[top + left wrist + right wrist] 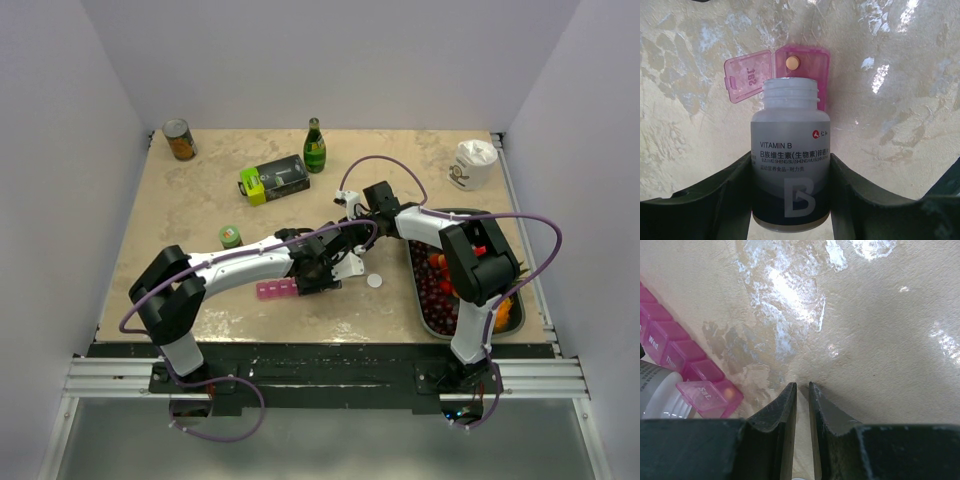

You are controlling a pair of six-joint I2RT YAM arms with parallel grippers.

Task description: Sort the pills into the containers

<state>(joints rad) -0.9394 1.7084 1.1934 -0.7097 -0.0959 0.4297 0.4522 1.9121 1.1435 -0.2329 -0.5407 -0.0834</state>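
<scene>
Looking at the slim see-through pink plastic pill-organiser strip (pixel 277 290), it lies flat near the front middle of the beige marbled tabletop (pixel 200 200), just left of the arms' meeting point. Each little box has a day printed on its lid. The end box has its hinged lid (pixel 747 75) flipped open, and one round tan pill (pixel 792 62) sits inside; the other lids I can see are down.

The left gripper (pixel 320 272) is clamped round a white plastic Vitamin B bottle (pixel 790 165), cap off, its mouth right at that open box. The right gripper (pixel 802 387) hangs over bare table just beside the strip, fingers all but together with nothing between them.

A small white round cap (pixel 374 281) lies nearby. Further back are a tin can (pixel 180 140), a green glass bottle (pixel 315 147) and a green-and-black box (pixel 274 180); a dark fruit tray (pixel 418 300) is on the right. Plain white walls surround it all.
</scene>
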